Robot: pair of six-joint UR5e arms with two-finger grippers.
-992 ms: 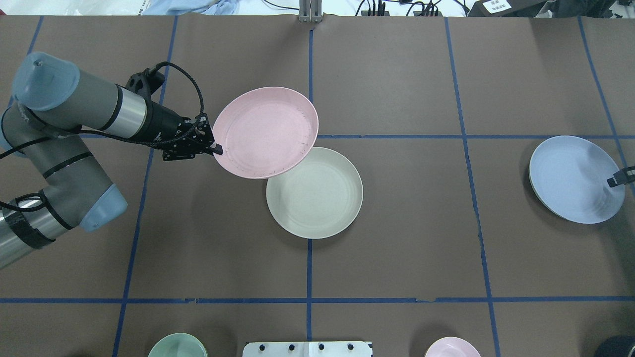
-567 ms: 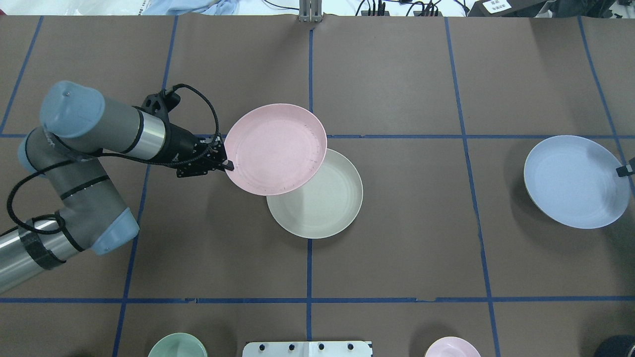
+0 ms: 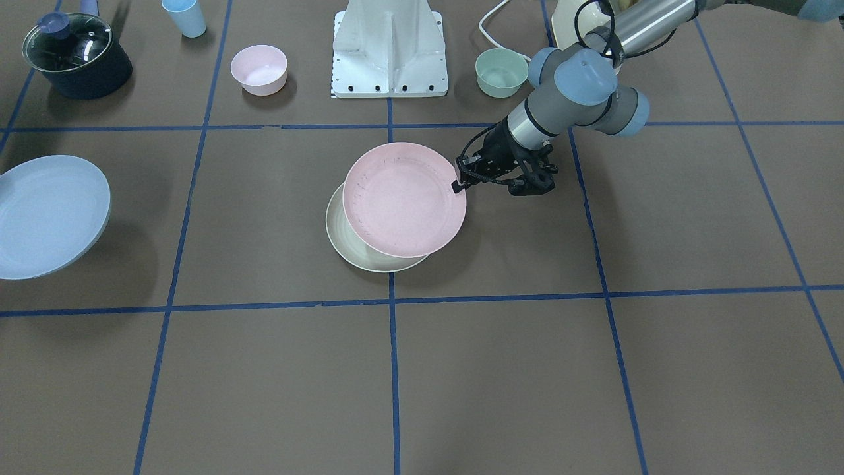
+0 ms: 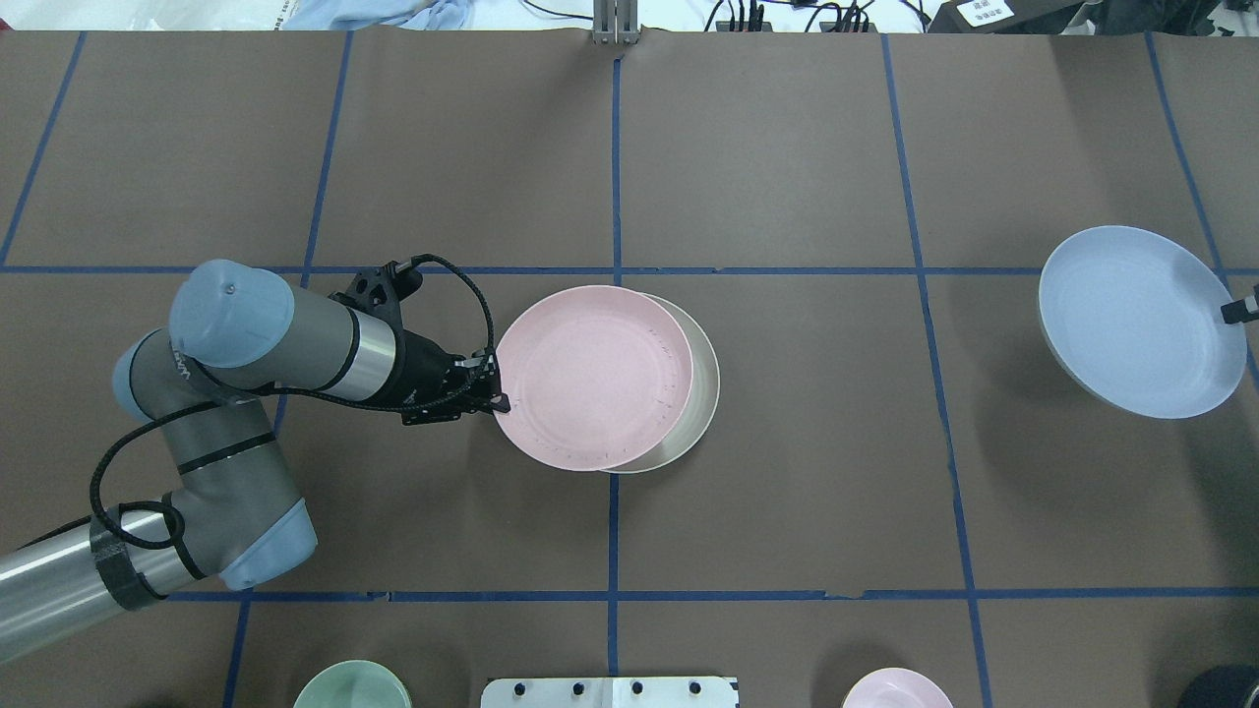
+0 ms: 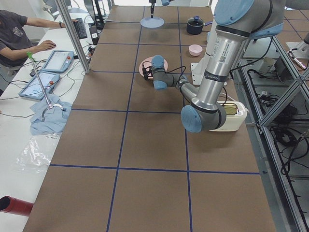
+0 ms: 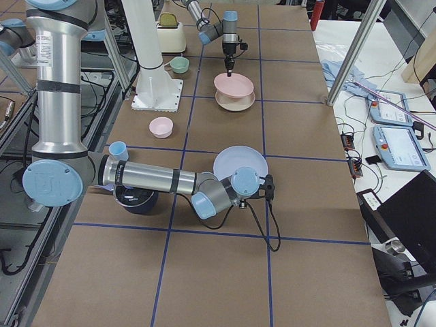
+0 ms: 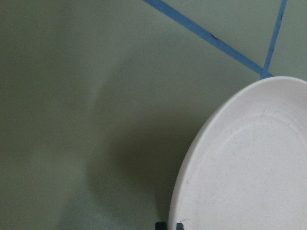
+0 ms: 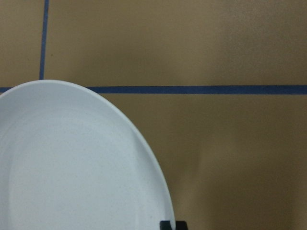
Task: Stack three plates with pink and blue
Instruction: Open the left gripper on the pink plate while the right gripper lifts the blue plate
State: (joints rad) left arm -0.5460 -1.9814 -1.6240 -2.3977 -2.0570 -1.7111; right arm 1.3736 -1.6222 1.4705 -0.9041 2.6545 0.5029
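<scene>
My left gripper (image 4: 500,401) is shut on the near-left rim of the pale pink plate (image 4: 590,379). It holds the plate just over the cream-white plate (image 4: 702,393), which lies on the table and shows only as a crescent at the right. In the front view the pink plate (image 3: 403,201) covers most of the cream plate (image 3: 339,234). My right gripper (image 4: 1234,312) is shut on the right rim of the light blue plate (image 4: 1131,320). It holds the plate tilted above the table at the far right. The blue plate also shows in the right wrist view (image 8: 72,167).
A small green bowl (image 3: 501,71) and a small pink bowl (image 3: 259,68) stand on either side of the robot's base (image 3: 389,46). A dark lidded pot (image 3: 76,56) and a blue cup (image 3: 184,16) stand at the right-arm end.
My left gripper carried the pink plate right and toward the robot, from beside the cream plate to over it. My right gripper moved the blue plate up in the overhead view.
</scene>
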